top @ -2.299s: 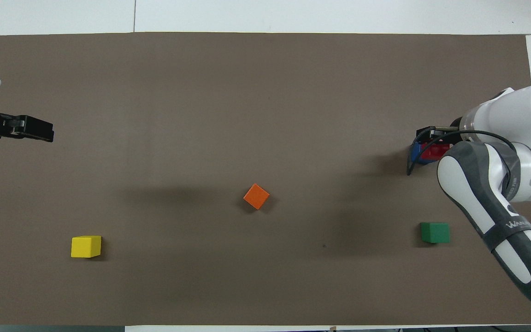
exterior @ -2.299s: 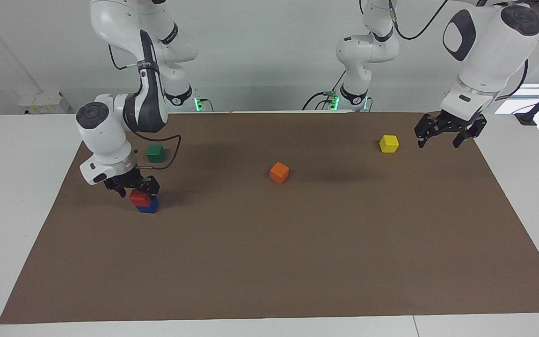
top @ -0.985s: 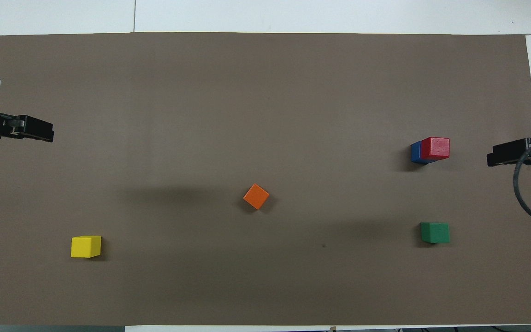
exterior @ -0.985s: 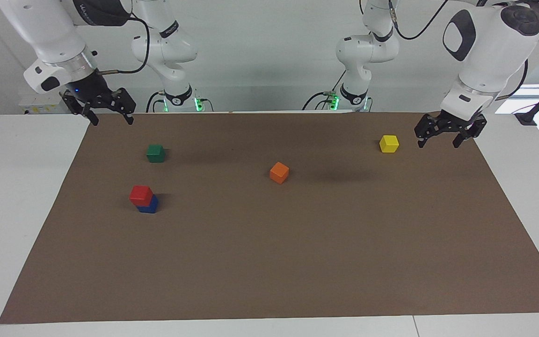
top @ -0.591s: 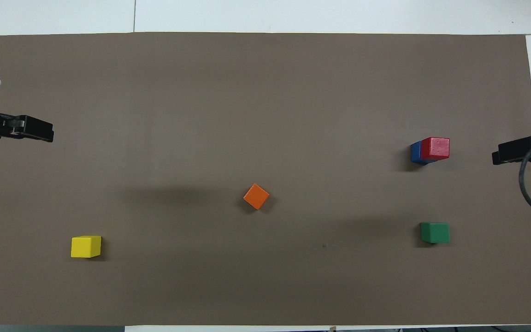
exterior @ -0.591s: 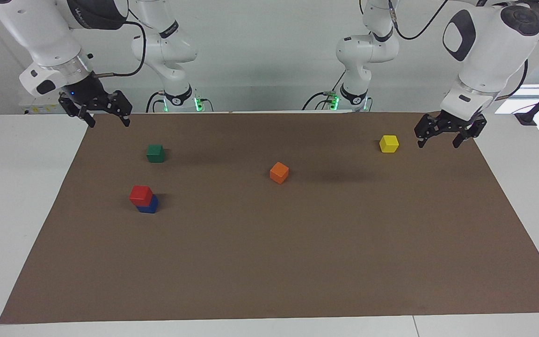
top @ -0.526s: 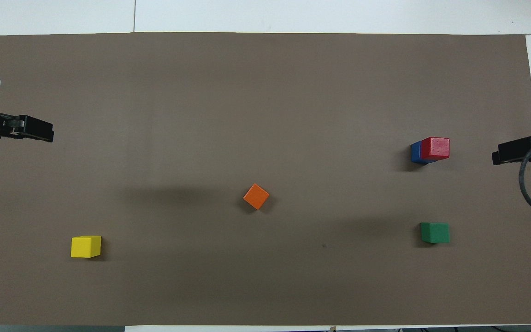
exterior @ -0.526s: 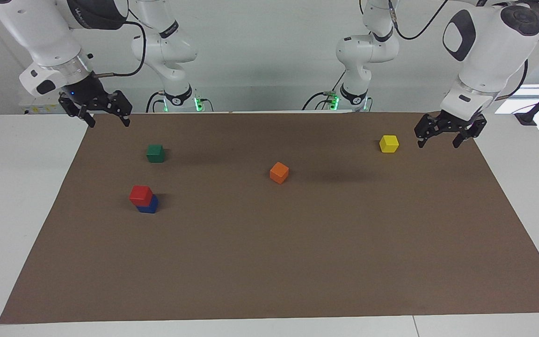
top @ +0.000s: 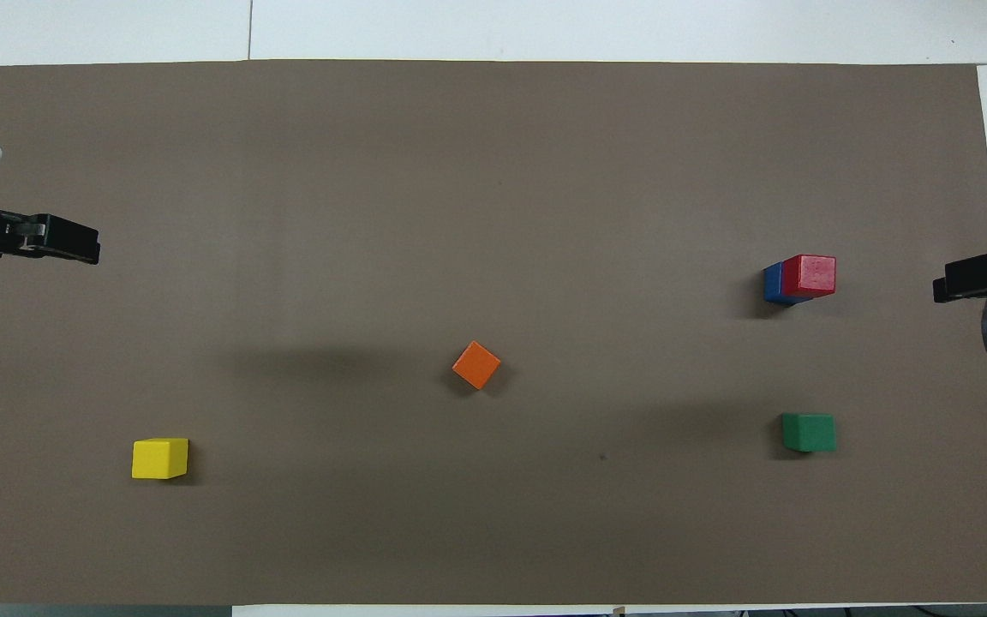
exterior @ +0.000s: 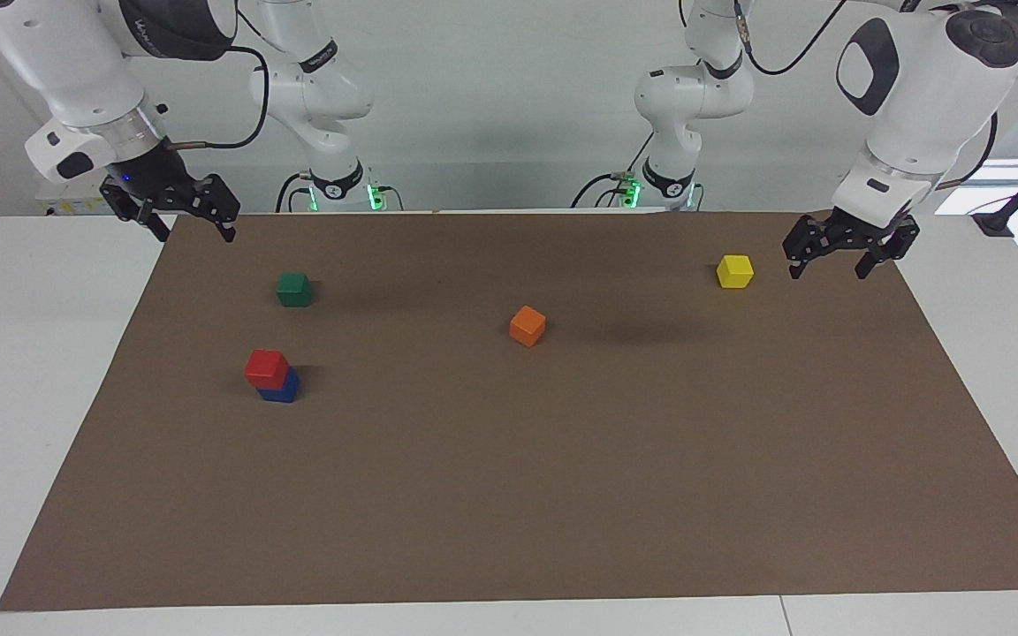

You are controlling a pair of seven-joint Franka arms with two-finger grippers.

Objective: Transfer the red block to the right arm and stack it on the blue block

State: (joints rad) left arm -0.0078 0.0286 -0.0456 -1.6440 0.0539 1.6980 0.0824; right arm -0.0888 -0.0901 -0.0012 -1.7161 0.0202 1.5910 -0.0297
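The red block (exterior: 265,368) sits on top of the blue block (exterior: 284,389) on the brown mat, toward the right arm's end; both show in the overhead view, the red block (top: 810,276) on the blue block (top: 773,284). My right gripper (exterior: 193,231) is open and empty, raised over the mat's edge at the right arm's end; it also shows in the overhead view (top: 969,279). My left gripper (exterior: 828,267) is open and empty, raised over the mat's other end beside the yellow cube; it also shows in the overhead view (top: 69,245).
A green cube (exterior: 294,289) lies nearer to the robots than the stack. An orange cube (exterior: 527,326) lies mid-mat. A yellow cube (exterior: 734,271) lies toward the left arm's end. The brown mat (exterior: 562,495) covers most of the white table.
My right gripper has let go of the red block on the blue block, risen and drawn back to the mat's edge. The left arm has not moved.
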